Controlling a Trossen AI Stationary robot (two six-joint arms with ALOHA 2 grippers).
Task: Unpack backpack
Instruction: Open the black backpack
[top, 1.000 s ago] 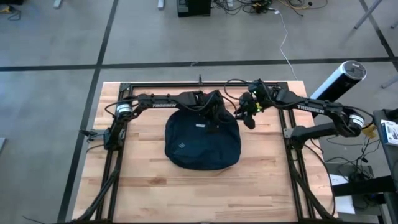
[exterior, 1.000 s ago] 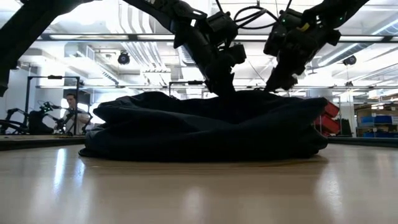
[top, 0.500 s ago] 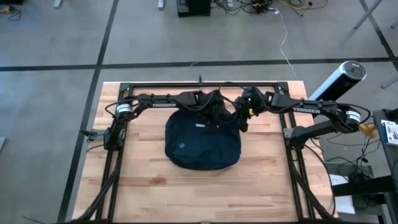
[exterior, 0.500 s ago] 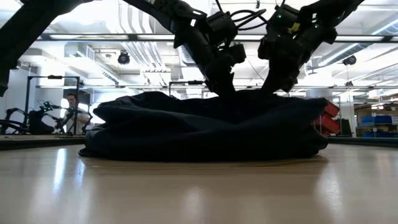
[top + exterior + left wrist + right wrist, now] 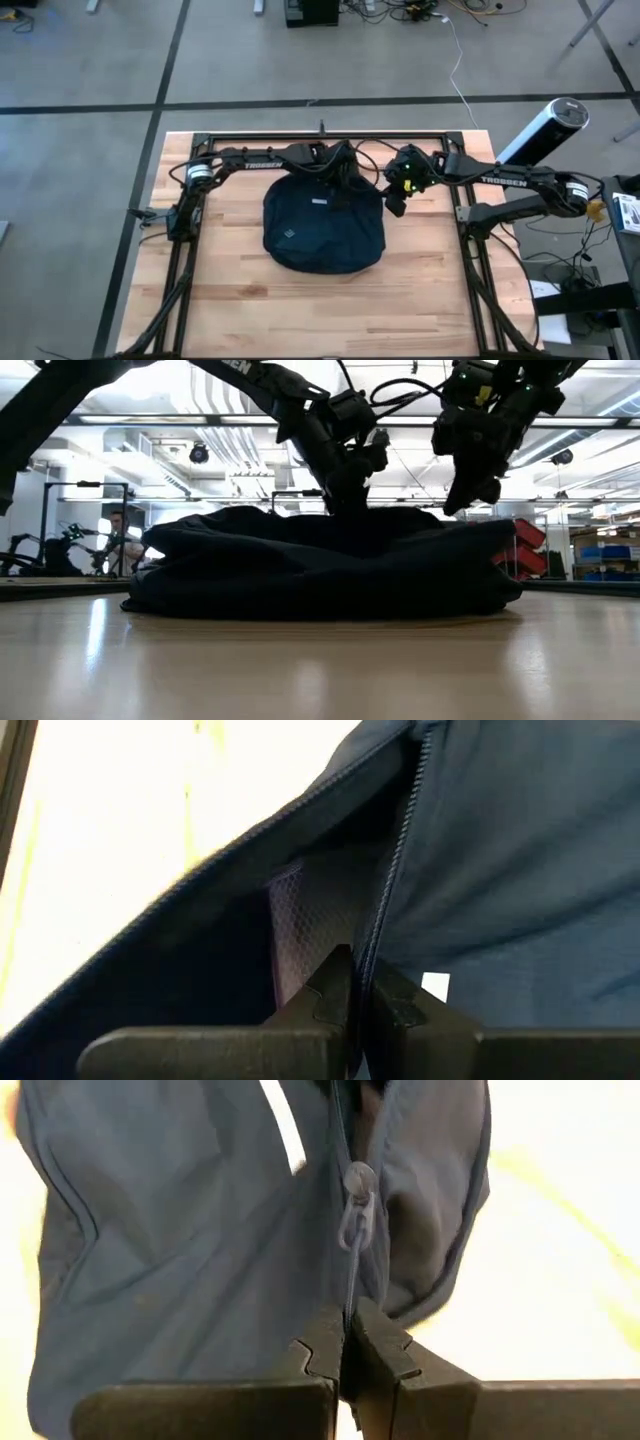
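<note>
Backpack (image 5: 322, 228) on tabletop (image 5: 420, 300). Left tool (image 5: 358, 982) clamped on its zipper edge; right tool (image 5: 346, 1342) clamped on zipper pull cord (image 5: 351, 1275).

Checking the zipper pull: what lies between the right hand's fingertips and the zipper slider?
In the right wrist view, a thin pull cord runs from the slider on the backpack to the right hand, shut on it.
</note>
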